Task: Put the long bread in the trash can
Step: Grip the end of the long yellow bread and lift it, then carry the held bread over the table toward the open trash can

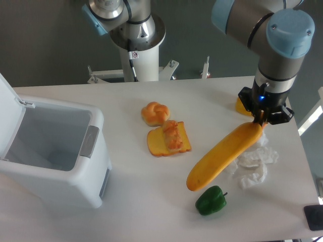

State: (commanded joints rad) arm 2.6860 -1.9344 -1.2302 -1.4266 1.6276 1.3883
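Observation:
The long bread (222, 157) is a smooth orange-yellow loaf held slanted above the right of the table, its lower end near the front and its upper end under my wrist. My gripper (261, 122) points down from above and is shut on the loaf's upper right end; the fingers are mostly hidden by the wrist. The trash can (60, 179) is a white boxy bin at the left front, with its lid raised on the far left and a grey latch (91, 141) on the side facing the food. Its inside looks empty.
A round knotted bun (155, 113) and a toast slice (157, 143) with a small pastry on it lie mid-table. A green pepper (211, 200) sits below the loaf's lower end. Crumpled white paper (256, 164) lies right of the loaf. An orange item (241, 106) sits behind the gripper.

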